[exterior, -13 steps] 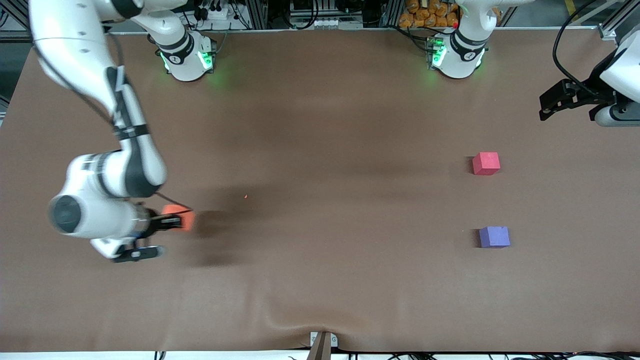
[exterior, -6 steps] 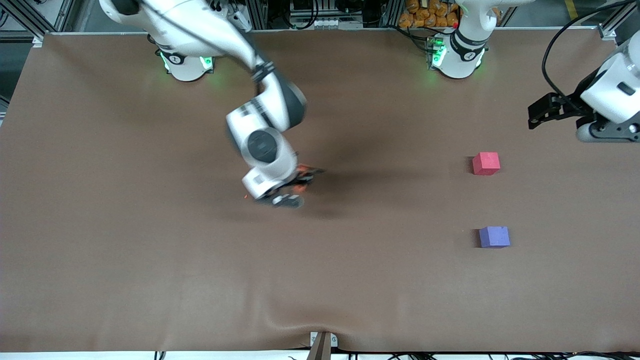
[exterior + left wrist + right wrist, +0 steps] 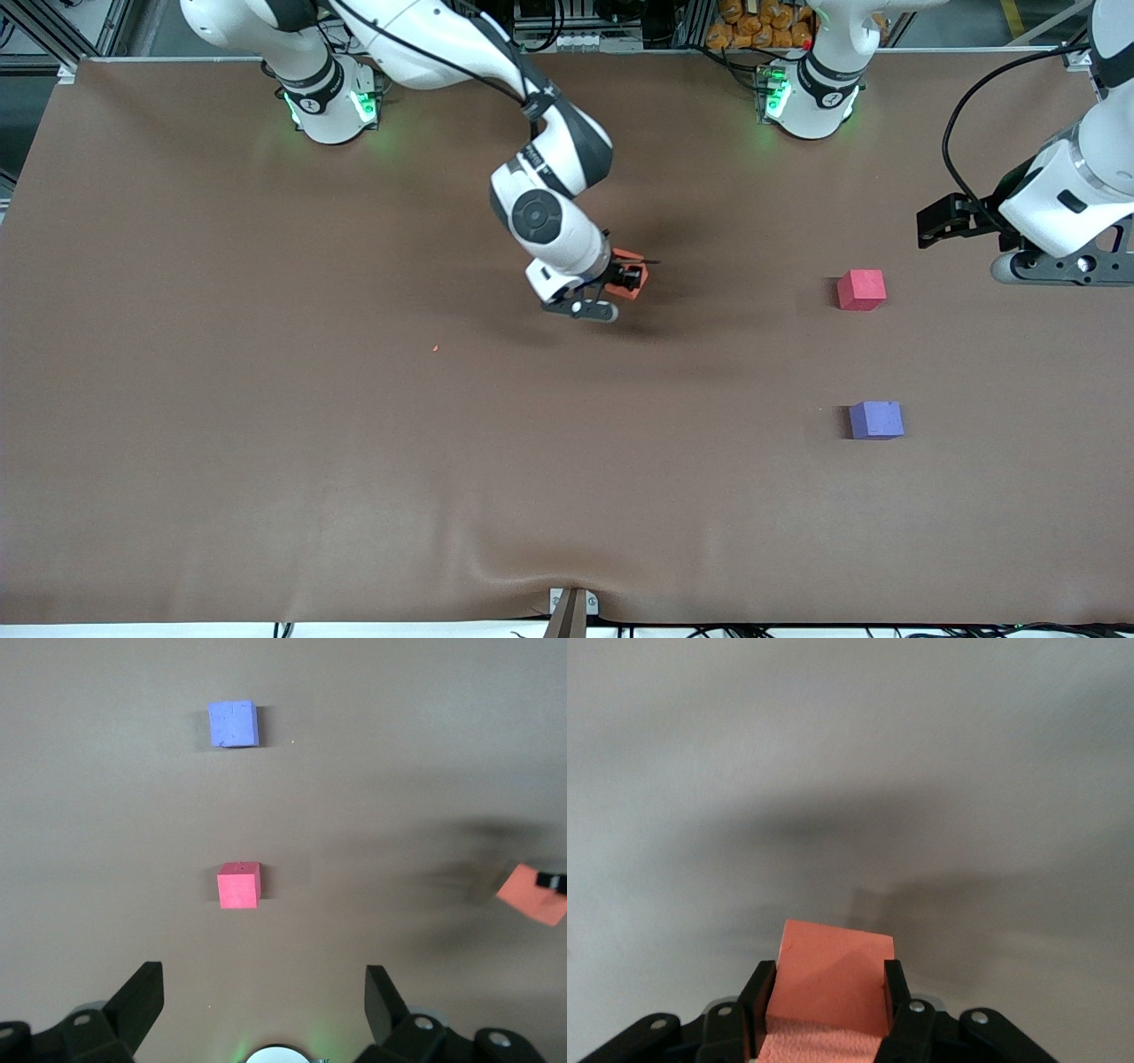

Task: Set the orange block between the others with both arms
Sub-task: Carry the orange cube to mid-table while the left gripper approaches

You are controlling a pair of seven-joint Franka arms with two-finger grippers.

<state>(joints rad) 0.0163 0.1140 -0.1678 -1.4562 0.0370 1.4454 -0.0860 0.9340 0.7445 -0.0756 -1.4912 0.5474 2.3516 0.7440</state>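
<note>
My right gripper [image 3: 824, 997] is clamped on the orange block's [image 3: 631, 270] flat sides over mid-table; it looks light, squashy foam, while my left gripper [image 3: 263, 997] waits spread wide.

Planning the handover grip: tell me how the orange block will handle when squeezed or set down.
Orange block looks matte and foam-like, so probably light, slightly squashy between the right gripper fingers. Flat cube faces suggest it sits without rolling.
</note>
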